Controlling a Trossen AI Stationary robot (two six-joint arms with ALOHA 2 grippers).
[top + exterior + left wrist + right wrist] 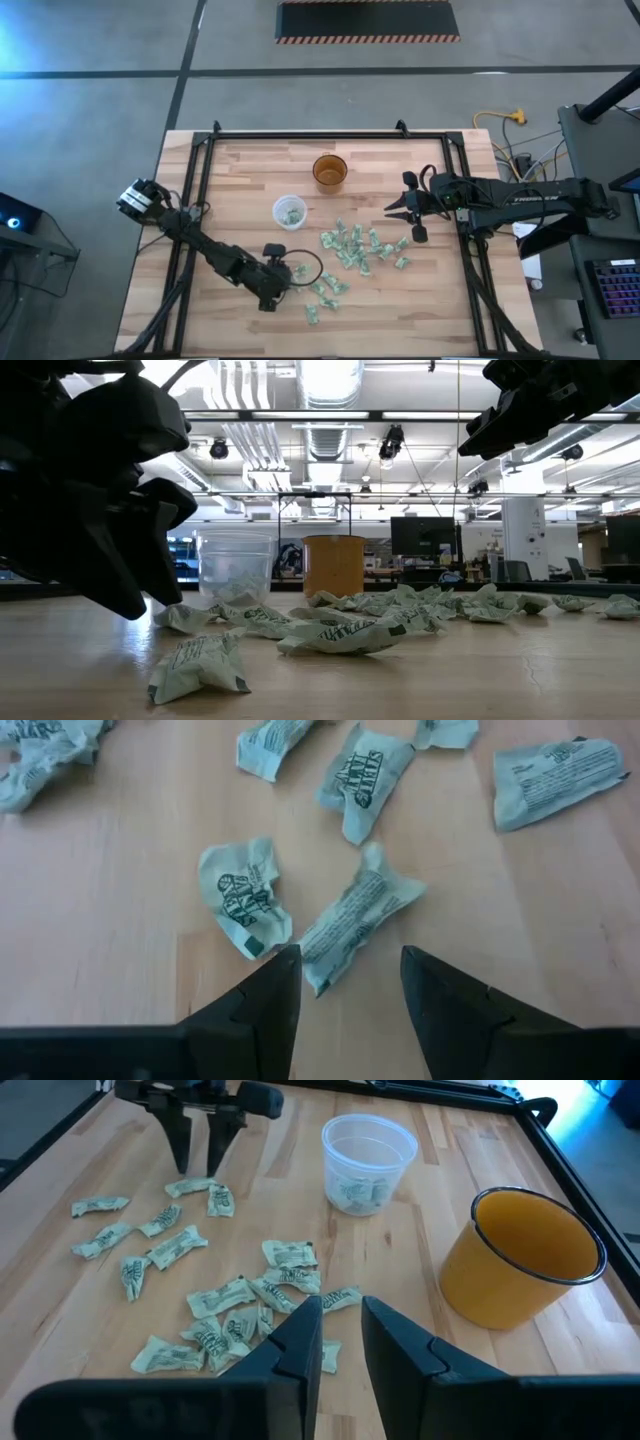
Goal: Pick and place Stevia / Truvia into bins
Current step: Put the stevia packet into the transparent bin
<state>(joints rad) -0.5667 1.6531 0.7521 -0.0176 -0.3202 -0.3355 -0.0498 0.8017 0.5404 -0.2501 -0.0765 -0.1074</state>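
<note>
Left gripper (345, 982) hovers low, fingers spread, over a sachet (357, 913); right gripper (405, 216) waits, nearly closed. Clear cup (368, 1162) holds sachets.

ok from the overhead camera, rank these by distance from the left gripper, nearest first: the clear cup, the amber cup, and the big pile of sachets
1. Clear cup, just beyond the left gripper, slightly to its right.
2. Main sachet pile, off to the gripper's right at mid-table; not much farther than the clear cup.
3. Amber cup, beyond the clear cup, toward the table's far edge.
</note>
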